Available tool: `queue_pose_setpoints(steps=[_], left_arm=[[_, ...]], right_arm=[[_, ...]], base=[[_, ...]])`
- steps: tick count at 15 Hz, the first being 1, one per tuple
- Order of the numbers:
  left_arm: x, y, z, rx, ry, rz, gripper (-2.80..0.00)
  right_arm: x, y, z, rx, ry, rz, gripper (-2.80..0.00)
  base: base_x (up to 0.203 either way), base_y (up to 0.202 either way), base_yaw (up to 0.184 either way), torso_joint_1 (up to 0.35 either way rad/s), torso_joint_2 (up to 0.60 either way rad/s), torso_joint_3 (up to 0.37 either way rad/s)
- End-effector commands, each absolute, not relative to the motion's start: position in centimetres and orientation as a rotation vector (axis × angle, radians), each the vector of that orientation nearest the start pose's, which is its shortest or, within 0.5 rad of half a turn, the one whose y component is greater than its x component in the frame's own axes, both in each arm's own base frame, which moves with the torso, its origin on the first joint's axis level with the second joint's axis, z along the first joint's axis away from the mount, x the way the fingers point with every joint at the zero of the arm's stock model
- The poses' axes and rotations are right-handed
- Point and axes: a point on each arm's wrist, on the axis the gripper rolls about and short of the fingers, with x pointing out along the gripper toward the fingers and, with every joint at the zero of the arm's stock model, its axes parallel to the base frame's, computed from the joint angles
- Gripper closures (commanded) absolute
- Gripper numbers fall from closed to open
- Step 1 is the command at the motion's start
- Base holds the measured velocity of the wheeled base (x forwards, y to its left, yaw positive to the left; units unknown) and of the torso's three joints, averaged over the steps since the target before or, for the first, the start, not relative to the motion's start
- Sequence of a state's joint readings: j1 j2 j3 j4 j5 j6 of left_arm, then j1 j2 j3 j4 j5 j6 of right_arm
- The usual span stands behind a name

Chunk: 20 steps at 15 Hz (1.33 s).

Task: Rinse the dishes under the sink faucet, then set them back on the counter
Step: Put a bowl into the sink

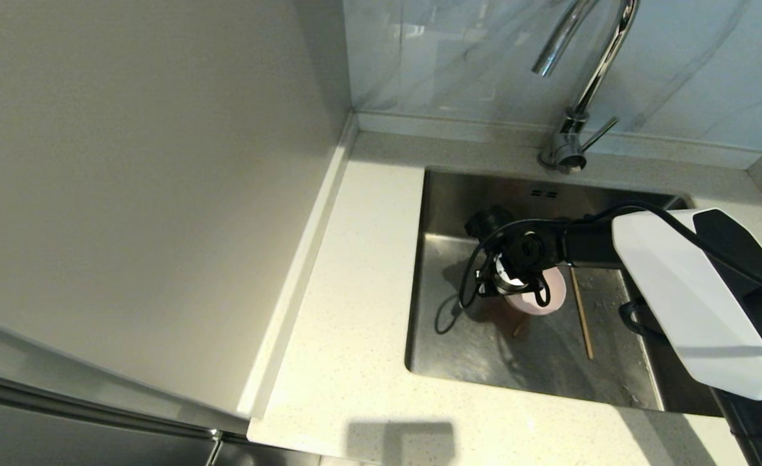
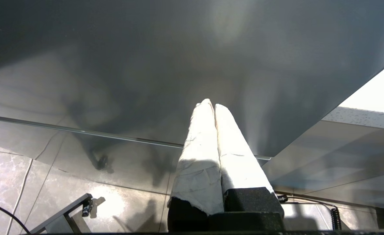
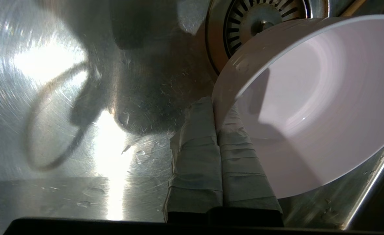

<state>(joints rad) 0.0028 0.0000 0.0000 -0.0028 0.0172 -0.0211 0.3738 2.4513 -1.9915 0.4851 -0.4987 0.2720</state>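
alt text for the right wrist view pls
The right gripper pinches the rim of a tilted pale pink bowl inside the steel sink. The round strainer drain lies just beyond the bowl.

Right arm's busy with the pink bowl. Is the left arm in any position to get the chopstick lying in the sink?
Probably not as it stands. The left gripper is shut and parked by the cabinet front, above counter level. The chopstick lies on the sink floor beside the right gripper, which pinches the pink bowl.
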Motion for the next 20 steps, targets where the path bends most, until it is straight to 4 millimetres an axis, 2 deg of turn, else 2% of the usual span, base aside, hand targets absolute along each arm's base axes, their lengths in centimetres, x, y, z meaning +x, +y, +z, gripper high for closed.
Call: queue_pose_setpoints(steps=[1,9,10,11,14,16,18,20], left_arm=[[-2.3,0.0,7.6,-0.022,-0.006,0.021,0.00],[-2.3,0.0,7.6,-0.022,-0.006,0.021,0.00],[-2.3,0.0,7.6,-0.022,-0.006,0.021,0.00],[-2.3,0.0,7.6,-0.022,-0.006,0.021,0.00],[-2.3,0.0,7.6,-0.022,-0.006,0.021,0.00],[-2.3,0.0,7.6,-0.022,-0.006,0.021,0.00],[-2.3,0.0,7.6,-0.022,-0.006,0.021,0.00],[-2.3,0.0,7.6,-0.022,-0.006,0.021,0.00]], right_arm=[[45.1,16.6,9.4,-0.168,0.843,-0.225,0.00],[45.4,16.3,8.3,-0.190,0.871,-0.231,0.00],[45.5,15.9,8.2,-0.196,0.881,-0.248,-1.05],[45.5,15.7,8.1,-0.202,0.879,-0.260,-2.80],[45.6,15.4,8.1,-0.204,0.882,-0.262,-2.80],[45.5,15.0,9.2,-0.187,0.866,-0.270,-2.80],[44.7,13.7,12.8,-0.157,0.823,-0.285,-2.80],[42.3,11.7,18.2,-0.127,0.796,-0.306,-2.80]], base=[[0.000,0.000,0.000,0.000,0.00,0.000],[0.000,0.000,0.000,0.000,0.00,0.000],[0.000,0.000,0.000,0.000,0.00,0.000],[0.000,0.000,0.000,0.000,0.00,0.000],[0.000,0.000,0.000,0.000,0.00,0.000],[0.000,0.000,0.000,0.000,0.00,0.000],[0.000,0.000,0.000,0.000,0.00,0.000],[0.000,0.000,0.000,0.000,0.00,0.000]])
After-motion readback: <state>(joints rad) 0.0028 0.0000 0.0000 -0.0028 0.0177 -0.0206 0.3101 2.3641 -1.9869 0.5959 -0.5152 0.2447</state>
